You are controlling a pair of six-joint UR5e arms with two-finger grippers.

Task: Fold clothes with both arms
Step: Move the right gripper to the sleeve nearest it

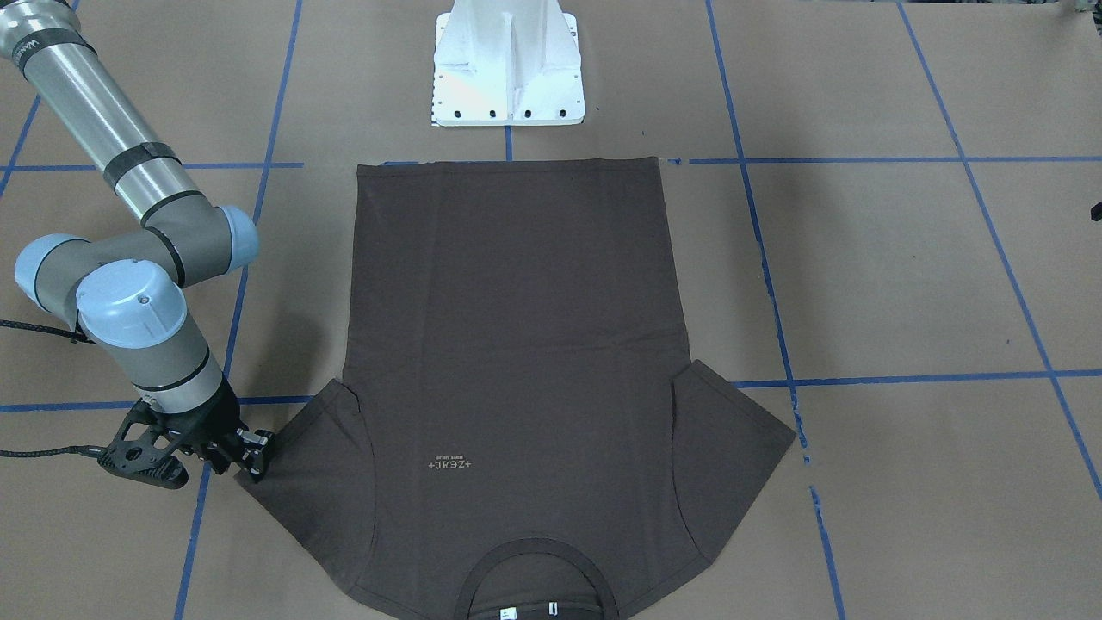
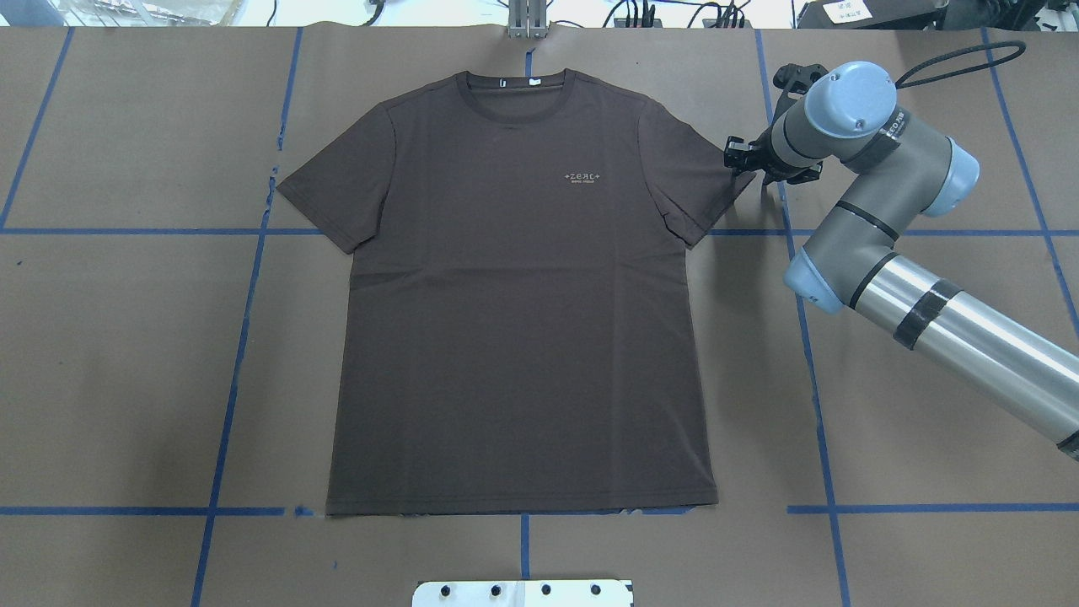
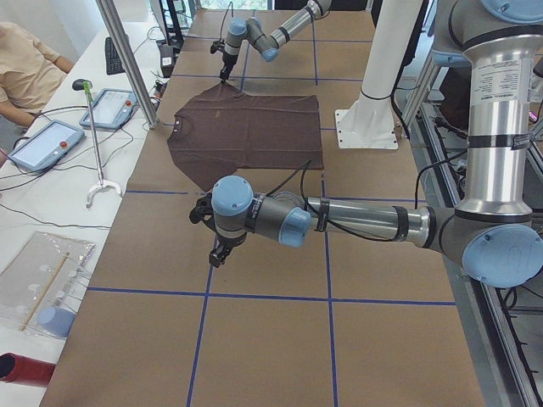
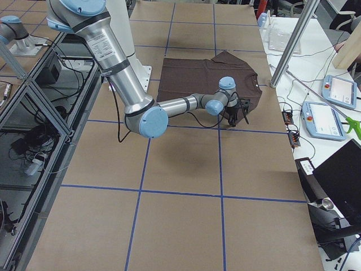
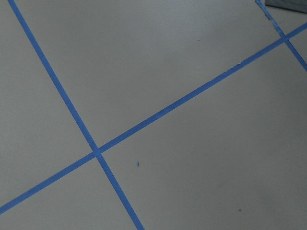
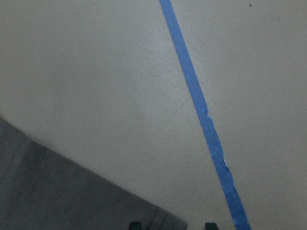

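The dark brown T-shirt (image 2: 523,320) lies flat and face up on the brown table, collar (image 2: 514,88) at the far side, both sleeves spread; it also shows in the front view (image 1: 516,344). My right gripper (image 2: 735,158) is low at the tip of the shirt's right-hand sleeve (image 1: 284,448). In the right wrist view its fingertips (image 6: 135,224) stand apart, with the sleeve corner (image 6: 72,191) reaching between them. My left gripper (image 3: 218,254) shows only in the exterior left view, over bare table off the shirt's other sleeve; I cannot tell whether it is open. The left wrist view shows table and a bit of the shirt.
The white pedestal base (image 1: 508,65) stands just past the shirt's hem. Blue tape lines (image 2: 244,337) grid the table. A metal pole (image 3: 127,59) and a bench with tablets (image 3: 42,144) run along the table's far side, and a person sits there.
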